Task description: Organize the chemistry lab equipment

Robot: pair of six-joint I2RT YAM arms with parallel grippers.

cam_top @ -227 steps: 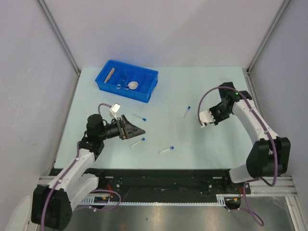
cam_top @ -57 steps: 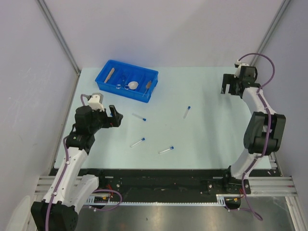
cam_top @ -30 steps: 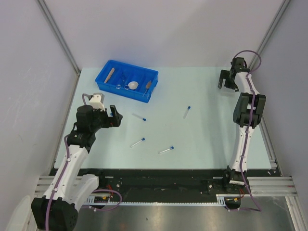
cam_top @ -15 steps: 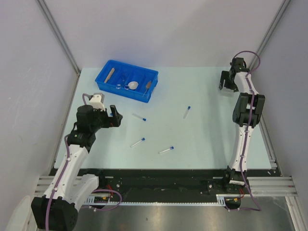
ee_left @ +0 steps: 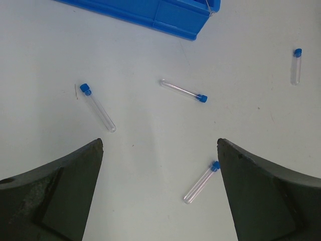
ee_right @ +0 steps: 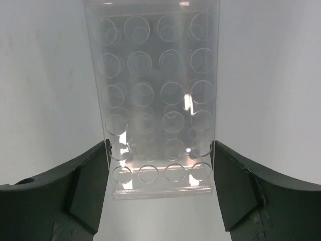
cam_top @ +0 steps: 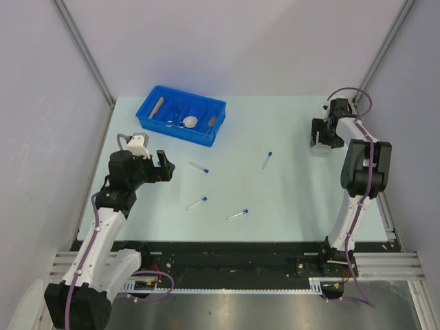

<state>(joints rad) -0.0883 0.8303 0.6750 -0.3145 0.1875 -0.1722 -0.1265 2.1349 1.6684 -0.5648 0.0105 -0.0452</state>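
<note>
The clear tube rack (ee_right: 158, 100) fills the right wrist view, and my right gripper (ee_right: 160, 145) is shut on it, one finger pressed to each side near its lower end. In the top view that gripper (cam_top: 321, 134) is at the table's far right. My left gripper (ee_left: 159, 143) stands open above the table at the left (cam_top: 163, 167), holding nothing. Several blue-capped tubes lie loose: one (ee_left: 98, 107), a second (ee_left: 183, 91), a third (ee_left: 200, 182) by the right finger. A wooden stick (cam_top: 158, 106), white dish (cam_top: 191, 122) and brown-handled tool (cam_top: 212, 123) lie in the bin.
The blue bin (cam_top: 181, 114) sits at the far left of the table, and its edge (ee_left: 150, 12) shows at the top of the left wrist view. Grey walls enclose the table on three sides, and the right one stands close behind the right arm.
My right gripper has moved farther back and lower at the far right and has closed onto the tube rack. The left arm has moved too, but the tubes have not.
</note>
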